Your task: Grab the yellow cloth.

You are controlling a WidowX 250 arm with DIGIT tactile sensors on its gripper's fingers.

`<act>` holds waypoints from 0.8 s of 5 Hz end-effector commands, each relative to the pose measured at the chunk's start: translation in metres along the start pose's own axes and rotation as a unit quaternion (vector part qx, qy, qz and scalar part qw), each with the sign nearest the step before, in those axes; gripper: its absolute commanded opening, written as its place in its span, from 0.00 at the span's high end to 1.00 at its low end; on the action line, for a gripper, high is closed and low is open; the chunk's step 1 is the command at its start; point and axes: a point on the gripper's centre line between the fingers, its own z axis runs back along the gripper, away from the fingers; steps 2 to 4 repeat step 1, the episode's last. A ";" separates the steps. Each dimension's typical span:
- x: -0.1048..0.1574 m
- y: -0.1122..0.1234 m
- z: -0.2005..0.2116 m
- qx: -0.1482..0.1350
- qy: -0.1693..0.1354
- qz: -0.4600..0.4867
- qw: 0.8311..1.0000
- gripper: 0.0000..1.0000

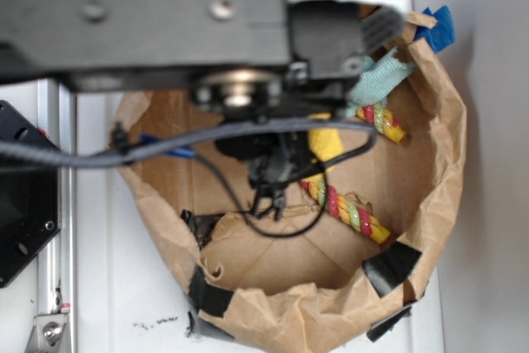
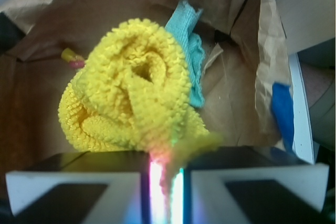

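Here the wrist view tells most: the yellow cloth (image 2: 131, 87) fills the middle of the picture as a bunched, looped wad, and a thin tail of it runs down into the narrow slit between the two pale fingers (image 2: 73, 182) at the bottom edge. The jaws stand almost together, pinching that tail, so the gripper (image 2: 165, 190) is clamped on the fabric. Behind the wad, touching its upper right side, lies the teal cloth (image 2: 189, 51), and a small yellow and pink end of the rope (image 2: 72, 59) peeks out at the left. Crumpled walls of the brown paper bag (image 2: 247, 77) surround all of it, with a patch of blue tape (image 2: 283, 108) on the right wall.

The exterior view shows what the wrist camera cannot: the bag (image 1: 430, 171) as a whole, open at the top, its rim patched with black tape (image 1: 388, 266), standing on a pale table (image 1: 107, 287). The dark arm (image 1: 149, 14) blocks the upper half and reaches down into the bag. Only a strip of the yellow cloth (image 1: 325, 145) appears beside the dark gripper (image 1: 269, 173), whose fingertips seem hidden there, though blur makes this uncertain. The twisted rope (image 1: 347, 208) lies diagonally on the bag floor, and the teal cloth (image 1: 376, 80) hangs near the rim.
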 end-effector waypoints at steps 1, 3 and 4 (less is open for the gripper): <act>0.020 0.000 0.015 -0.002 -0.027 0.021 0.999 1.00; 0.020 0.000 0.015 -0.002 -0.027 0.021 0.999 1.00; 0.020 0.000 0.015 -0.002 -0.027 0.021 0.999 1.00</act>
